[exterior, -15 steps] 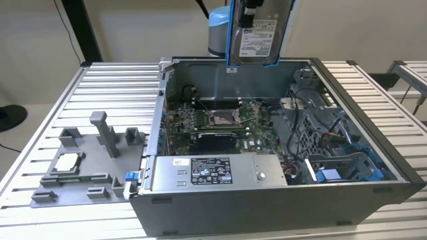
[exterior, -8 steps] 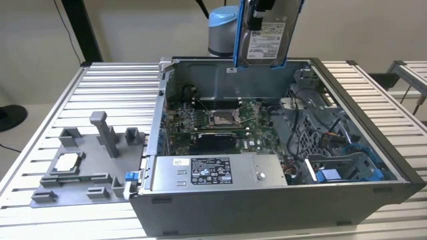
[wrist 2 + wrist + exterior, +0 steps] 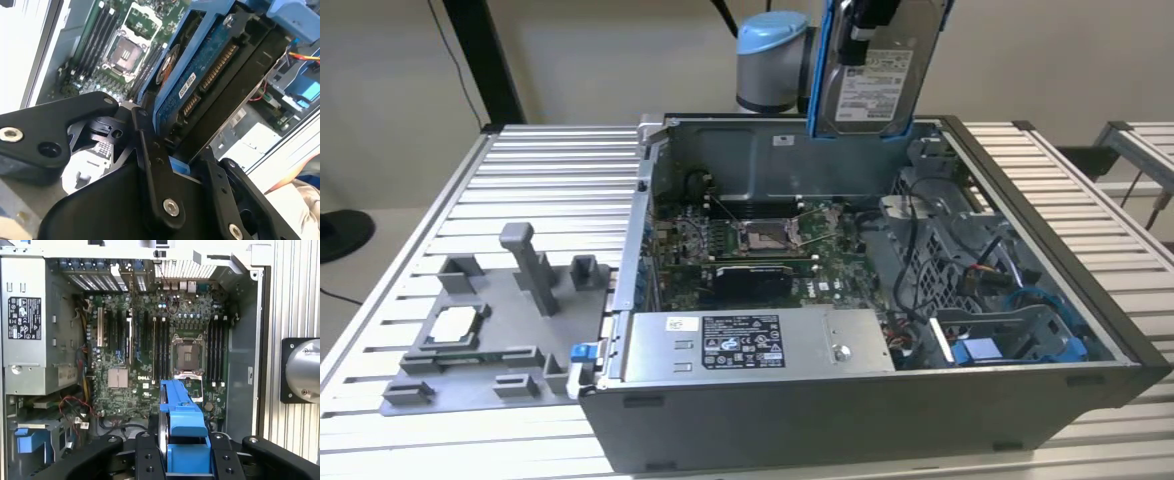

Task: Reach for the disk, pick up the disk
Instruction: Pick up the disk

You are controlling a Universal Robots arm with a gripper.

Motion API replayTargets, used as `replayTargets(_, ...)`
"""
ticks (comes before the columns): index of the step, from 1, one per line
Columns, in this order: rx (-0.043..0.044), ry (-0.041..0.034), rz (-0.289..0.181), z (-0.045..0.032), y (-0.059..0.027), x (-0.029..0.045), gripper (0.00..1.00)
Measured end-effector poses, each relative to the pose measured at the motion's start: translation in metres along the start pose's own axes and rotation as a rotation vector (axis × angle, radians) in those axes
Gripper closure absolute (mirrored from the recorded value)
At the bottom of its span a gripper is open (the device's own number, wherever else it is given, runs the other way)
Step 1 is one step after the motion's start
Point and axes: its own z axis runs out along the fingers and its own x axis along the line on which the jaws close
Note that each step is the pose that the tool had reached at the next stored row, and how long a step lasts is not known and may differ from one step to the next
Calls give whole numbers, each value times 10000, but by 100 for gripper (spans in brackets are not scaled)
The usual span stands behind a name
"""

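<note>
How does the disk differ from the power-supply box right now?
The disk hangs upright above the case in the pincer; the power-supply box lies flat inside the case. The disk sits in a bright blue frame; the box is bare grey metal. In the exterior view the disk looks smaller than the box. Both are grey metal with printed labels.

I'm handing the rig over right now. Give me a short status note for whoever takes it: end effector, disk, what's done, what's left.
End effector: shut on the disk, fingers clamped on its blue frame, as both wrist views show.
Disk: held upright in the air above the rear of the open computer case, clear of the motherboard.
Done: reach and pickup.
Left: nothing of the pick itself; the disk hangs in the grip, not set down anywhere.
</note>
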Motion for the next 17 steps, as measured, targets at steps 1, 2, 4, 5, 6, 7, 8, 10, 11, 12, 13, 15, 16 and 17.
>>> replayTargets(1,0,-1,1,1,-41,-1,100)
replayTargets(2,0,-2,1,2,-76,-1,100)
replayTargets(4,0,-2,1,1,-157,-2,100)
replayTargets(5,0,-2,0,0,-198,-3,100)
replayTargets(6,0,-1,-1,0,-240,-3,100)
replayTargets(7,0,-2,1,0,-278,-4,100)
replayTargets(8,0,-2,0,0,-316,-4,100)
replayTargets(10,0,-2,1,0,-387,-5,100)
replayTargets(11,0,-2,1,1,-420,-6,100)
replayTargets(12,0,-2,0,3,-454,-6,100)
replayTargets(13,0,-2,1,5,-485,-6,100)
replayTargets(15,0,-2,0,8,-547,-7,100)
replayTargets(16,0,-2,0,10,-576,-7,100)
replayTargets(17,0,-2,0,12,-603,-8,100)
